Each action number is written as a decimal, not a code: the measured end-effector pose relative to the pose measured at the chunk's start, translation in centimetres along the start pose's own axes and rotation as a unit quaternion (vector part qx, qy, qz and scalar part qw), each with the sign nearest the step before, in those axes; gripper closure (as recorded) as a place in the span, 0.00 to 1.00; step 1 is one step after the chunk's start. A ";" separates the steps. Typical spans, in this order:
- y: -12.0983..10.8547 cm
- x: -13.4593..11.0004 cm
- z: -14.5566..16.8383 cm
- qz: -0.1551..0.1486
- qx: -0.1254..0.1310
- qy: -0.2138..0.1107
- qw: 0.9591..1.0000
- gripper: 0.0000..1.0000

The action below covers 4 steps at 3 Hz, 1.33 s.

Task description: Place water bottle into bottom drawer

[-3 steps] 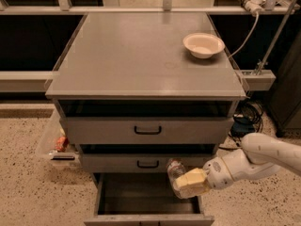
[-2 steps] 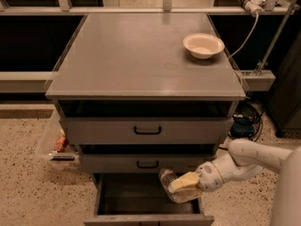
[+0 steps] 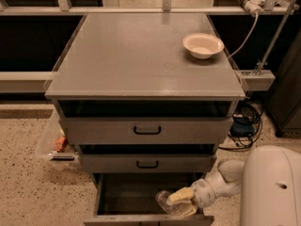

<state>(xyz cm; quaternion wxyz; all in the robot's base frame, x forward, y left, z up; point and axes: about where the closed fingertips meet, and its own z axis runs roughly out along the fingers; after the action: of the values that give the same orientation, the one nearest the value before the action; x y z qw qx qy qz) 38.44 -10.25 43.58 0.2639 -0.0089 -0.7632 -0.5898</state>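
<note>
The bottom drawer (image 3: 127, 197) is pulled open below two shut drawers and shows a dark grey inside. The clear crinkled water bottle (image 3: 165, 202) lies low inside its front right part, near the front wall. My gripper (image 3: 181, 202) reaches in from the right on a white arm, and its yellowish fingers (image 3: 180, 195) are closed around the bottle. Whether the bottle rests on the drawer floor I cannot tell.
A white bowl (image 3: 202, 44) stands at the back right of the grey cabinet top (image 3: 141, 55). The two higher drawers have black handles (image 3: 147, 131). A clear bin (image 3: 54, 142) stands on the floor at the left, cables (image 3: 244, 124) at the right. My white body (image 3: 273, 187) fills the lower right.
My gripper has moved left and down with the bottle, from beside the middle drawer's front into the open bottom drawer. My white body has come further into view at the lower right.
</note>
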 end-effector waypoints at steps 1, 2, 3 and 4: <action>-2.2 -1.5 0.3 0.004 0.002 -0.024 1.000 1.00; -2.3 -1.5 0.4 0.006 0.004 -0.027 1.000 1.00; -3.6 -2.9 -0.5 -0.012 0.007 -0.059 0.998 1.00; -4.5 -4.2 -1.1 -0.024 0.008 -0.080 0.996 1.00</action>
<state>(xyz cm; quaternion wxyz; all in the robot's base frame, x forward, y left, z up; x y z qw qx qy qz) 41.03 -11.40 38.00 0.1874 -0.0353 -0.7867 -0.5871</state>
